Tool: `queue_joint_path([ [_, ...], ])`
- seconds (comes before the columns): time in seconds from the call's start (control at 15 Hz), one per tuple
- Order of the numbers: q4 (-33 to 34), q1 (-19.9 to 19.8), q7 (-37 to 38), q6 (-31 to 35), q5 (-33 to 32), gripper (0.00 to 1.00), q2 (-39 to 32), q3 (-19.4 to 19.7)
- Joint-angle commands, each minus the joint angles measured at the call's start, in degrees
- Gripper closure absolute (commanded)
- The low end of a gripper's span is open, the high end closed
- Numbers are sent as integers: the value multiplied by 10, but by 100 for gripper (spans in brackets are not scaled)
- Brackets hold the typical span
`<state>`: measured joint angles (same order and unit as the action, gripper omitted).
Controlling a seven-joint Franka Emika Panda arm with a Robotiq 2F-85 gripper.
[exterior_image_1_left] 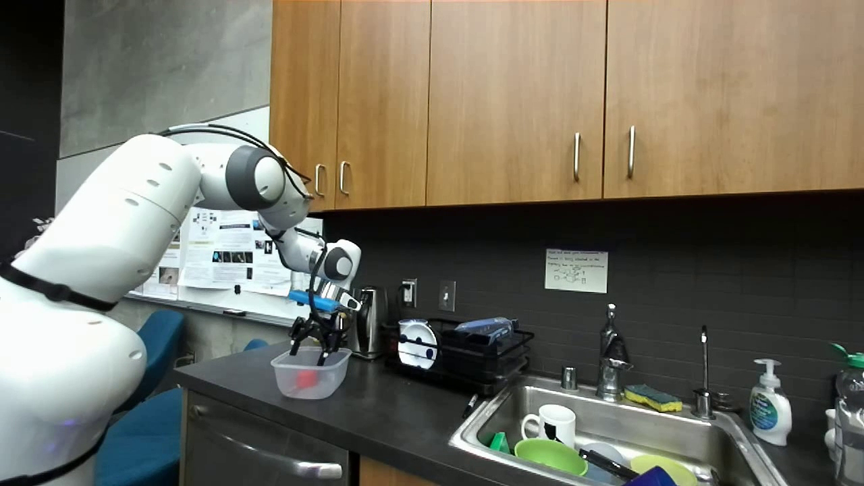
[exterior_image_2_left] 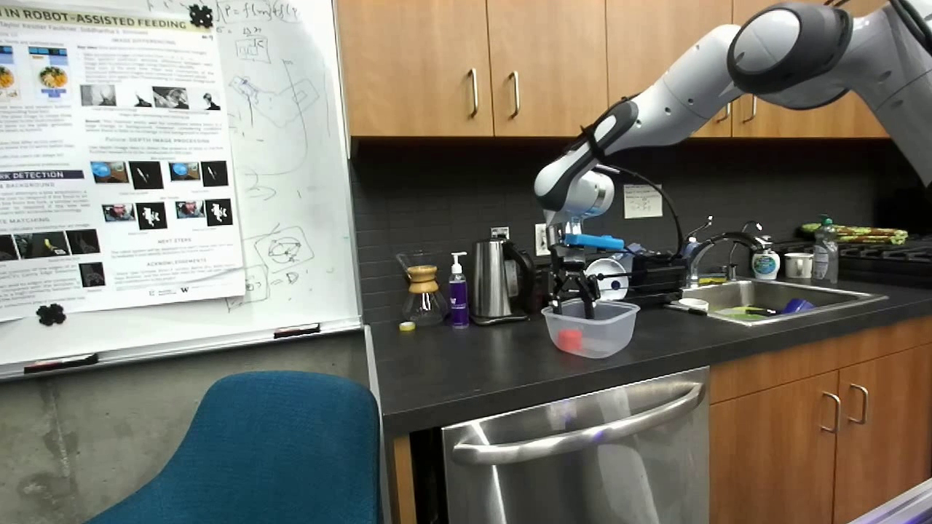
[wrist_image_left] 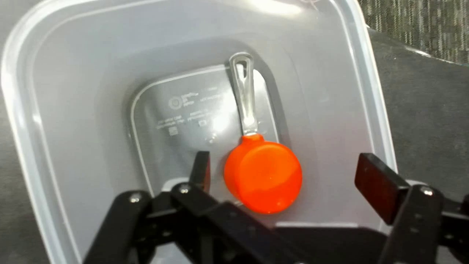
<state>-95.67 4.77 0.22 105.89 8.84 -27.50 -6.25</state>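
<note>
Gripper [wrist_image_left: 288, 178] spread empty above the orange cup [wrist_image_left: 269, 176], I judge this lining up, with straight lowering needed next

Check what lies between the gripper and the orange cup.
No object: in the wrist view, the gripper stands open, its fingers apart from the orange cup, only the plastic container behind the gaps.
</note>
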Motion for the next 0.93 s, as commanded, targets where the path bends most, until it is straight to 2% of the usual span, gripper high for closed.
queue_joint_path([
  [0.0,44,7,-6,-11,-12,0,-46,3],
  [0.4,112,16,-40,-34,-41,0,-122,1],
  [0.47,126,18,-43,-38,-47,25,-132,2],
  [0.6,148,21,-43,-51,-58,32,-138,4],
  [0.87,155,22,-37,-51,-75,64,-127,7],
])
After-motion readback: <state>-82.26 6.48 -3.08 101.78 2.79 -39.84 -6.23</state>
